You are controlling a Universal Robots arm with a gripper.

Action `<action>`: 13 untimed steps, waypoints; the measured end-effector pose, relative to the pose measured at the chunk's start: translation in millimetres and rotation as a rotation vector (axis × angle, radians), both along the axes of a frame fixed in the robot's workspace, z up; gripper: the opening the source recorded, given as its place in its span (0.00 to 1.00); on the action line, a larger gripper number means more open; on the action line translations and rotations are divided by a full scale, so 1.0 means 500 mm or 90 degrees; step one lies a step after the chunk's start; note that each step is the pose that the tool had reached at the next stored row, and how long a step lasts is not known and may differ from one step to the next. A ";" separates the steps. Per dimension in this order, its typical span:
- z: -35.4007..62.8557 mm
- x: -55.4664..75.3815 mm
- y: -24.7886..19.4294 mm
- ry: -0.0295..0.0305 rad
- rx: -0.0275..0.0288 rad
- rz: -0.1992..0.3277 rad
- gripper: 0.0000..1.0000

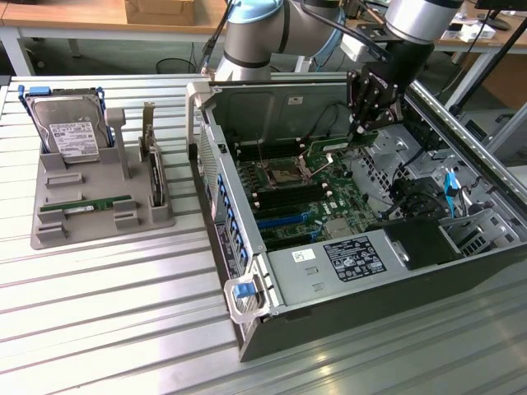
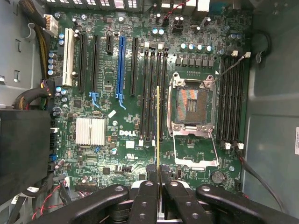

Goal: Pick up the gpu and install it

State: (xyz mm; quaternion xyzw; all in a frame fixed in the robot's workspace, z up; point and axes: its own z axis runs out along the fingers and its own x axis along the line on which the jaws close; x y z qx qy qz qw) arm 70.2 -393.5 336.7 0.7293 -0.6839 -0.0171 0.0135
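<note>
The gpu (image 1: 331, 146), a thin green circuit-board stick, hangs inside the open computer case (image 1: 247, 329), above the motherboard (image 1: 309, 202). My gripper (image 1: 360, 127) is shut on it near its middle. In the wrist view the gpu (image 2: 158, 121) shows edge-on as a narrow line running out from between my black fingertips, my gripper (image 2: 158, 173) clamped on it. It lies along the row of black memory slots (image 2: 148, 93), beside the open processor socket (image 2: 191, 105). Whether it touches a slot I cannot tell.
A grey holder tray (image 1: 49, 234) stands on the slatted table at the exterior view's left. It carries a silver hard drive (image 1: 72, 132), a dark card on edge (image 1: 153, 177) and another green stick (image 1: 99, 203). Cables (image 2: 32, 95) and a black box (image 2: 23, 154) crowd one side of the case.
</note>
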 end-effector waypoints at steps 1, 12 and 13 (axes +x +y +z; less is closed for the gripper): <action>0.000 0.000 0.0000 0.0000 0.0000 0.000 0.13; -0.005 0.000 0.0000 0.0000 0.0000 0.000 0.13; -0.005 0.000 0.0000 0.0000 0.0000 0.000 0.13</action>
